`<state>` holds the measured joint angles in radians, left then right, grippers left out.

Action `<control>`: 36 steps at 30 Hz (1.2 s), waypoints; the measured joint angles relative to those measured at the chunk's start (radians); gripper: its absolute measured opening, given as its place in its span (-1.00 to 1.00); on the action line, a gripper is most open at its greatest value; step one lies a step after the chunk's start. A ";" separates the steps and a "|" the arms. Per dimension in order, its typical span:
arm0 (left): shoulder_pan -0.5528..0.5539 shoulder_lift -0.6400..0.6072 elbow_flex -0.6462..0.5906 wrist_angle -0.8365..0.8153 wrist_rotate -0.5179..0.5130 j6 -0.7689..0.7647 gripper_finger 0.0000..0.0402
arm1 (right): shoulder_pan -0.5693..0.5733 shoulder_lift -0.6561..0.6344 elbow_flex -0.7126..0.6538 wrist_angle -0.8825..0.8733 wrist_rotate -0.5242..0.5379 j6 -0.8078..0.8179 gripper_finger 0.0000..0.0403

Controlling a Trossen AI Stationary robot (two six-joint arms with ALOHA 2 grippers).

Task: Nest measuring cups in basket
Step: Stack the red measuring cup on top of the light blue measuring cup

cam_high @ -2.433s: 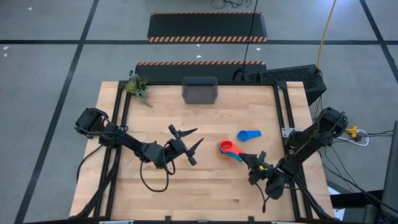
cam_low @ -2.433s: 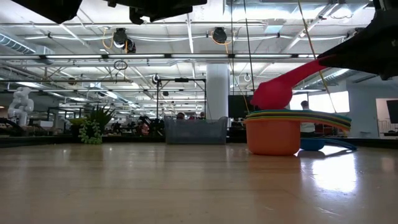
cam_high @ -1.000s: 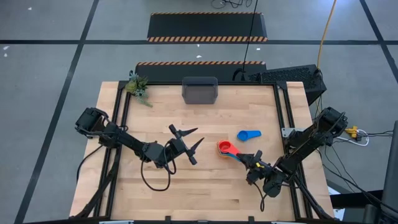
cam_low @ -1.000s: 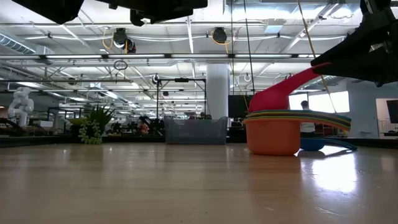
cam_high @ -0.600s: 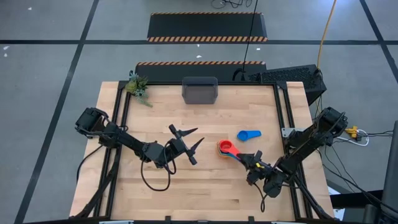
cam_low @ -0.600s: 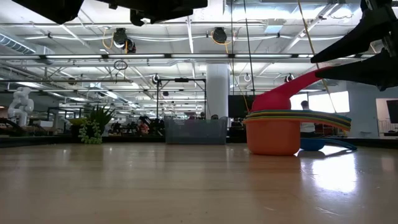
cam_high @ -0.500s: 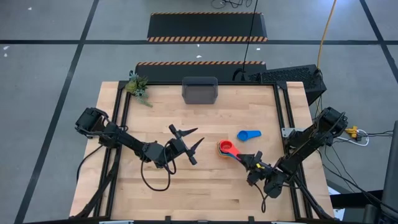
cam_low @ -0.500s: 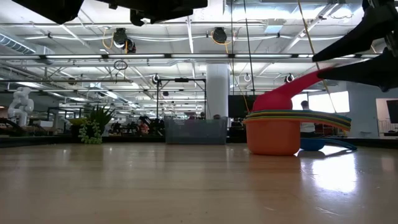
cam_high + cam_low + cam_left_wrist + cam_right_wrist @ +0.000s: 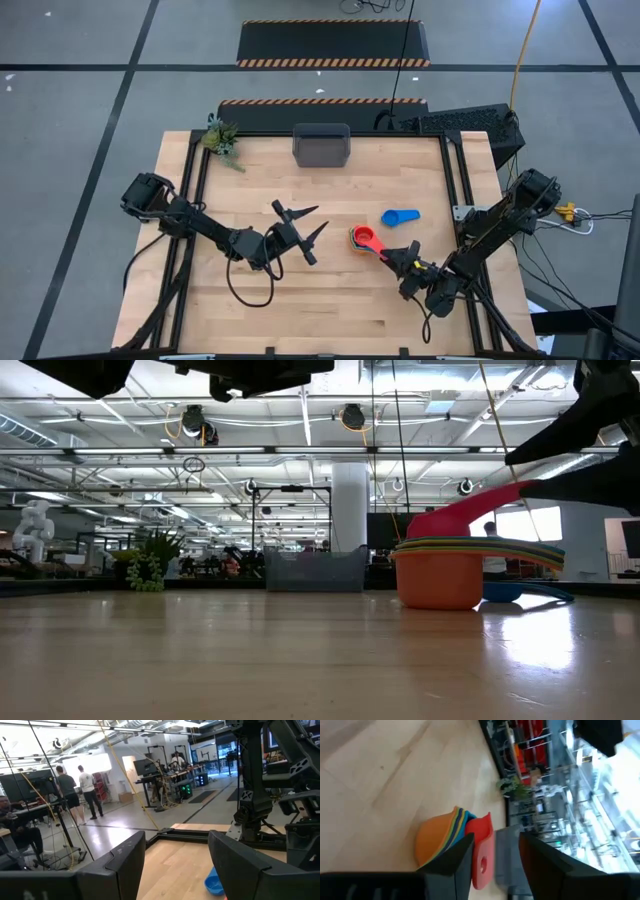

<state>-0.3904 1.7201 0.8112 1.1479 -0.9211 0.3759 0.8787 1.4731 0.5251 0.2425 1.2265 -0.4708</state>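
Note:
Several measuring cups stand nested in a stack (image 9: 360, 240) right of the table's centre, the orange one (image 9: 438, 578) at the bottom on the wood. The red cup (image 9: 448, 520) sits tilted on top, its handle slanting up toward my right gripper (image 9: 388, 255). That gripper is open, and the handle's end lies between its fingers. One blue cup (image 9: 400, 217) lies alone on the table just beyond the stack. The dark grey basket (image 9: 321, 145) stands at the far edge. My left gripper (image 9: 320, 217) hovers open left of the stack, touching nothing. My right gripper comes at the red cup's handle (image 9: 482, 865) slanting from the near right, one finger above it and one below. The low view shows the handle's free end (image 9: 515, 488) right at the lower fingertip; whether they touch, I cannot tell.
A small green plant (image 9: 222, 138) stands at the far left corner. The table's black frame rails (image 9: 455, 170) run along both sides. Bare wood lies between the stack and the basket. People stand in the room beyond the table (image 9: 85, 790).
My right gripper, shut on the red cup's handle a second ago, has opened and let it go. The red cup has stayed on top of the stack, and its handle has sunk a little lower.

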 joint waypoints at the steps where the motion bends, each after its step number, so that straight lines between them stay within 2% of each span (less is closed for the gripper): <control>1: 0.000 0.000 0.000 0.000 0.000 0.000 0.10 | 0.000 -0.014 0.000 -0.021 -0.011 0.020 -0.26; 9: 0.000 0.000 0.000 0.000 0.000 -0.001 0.10 | -0.019 -0.154 0.001 -0.269 -0.211 0.282 -0.26; 14: 0.000 0.000 0.000 0.000 0.004 -0.013 0.10 | -0.048 -0.184 0.001 -0.414 -0.303 0.422 -0.26; 21: 0.000 0.000 0.000 0.000 0.005 -0.014 0.10 | -0.068 -0.184 0.000 -0.457 -0.409 0.494 -0.26; 28: 0.000 0.000 0.000 0.000 0.005 -0.014 0.10 | -0.066 -0.189 0.000 -0.455 -0.417 0.505 -0.26; 36: 0.000 0.000 0.000 0.000 0.005 -0.014 0.10 | -0.065 -0.269 0.000 -0.481 -0.335 0.514 -0.26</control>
<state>-0.3901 1.7199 0.8112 1.1477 -0.9158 0.3615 0.8135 1.2045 0.5255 -0.2386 0.8917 0.0430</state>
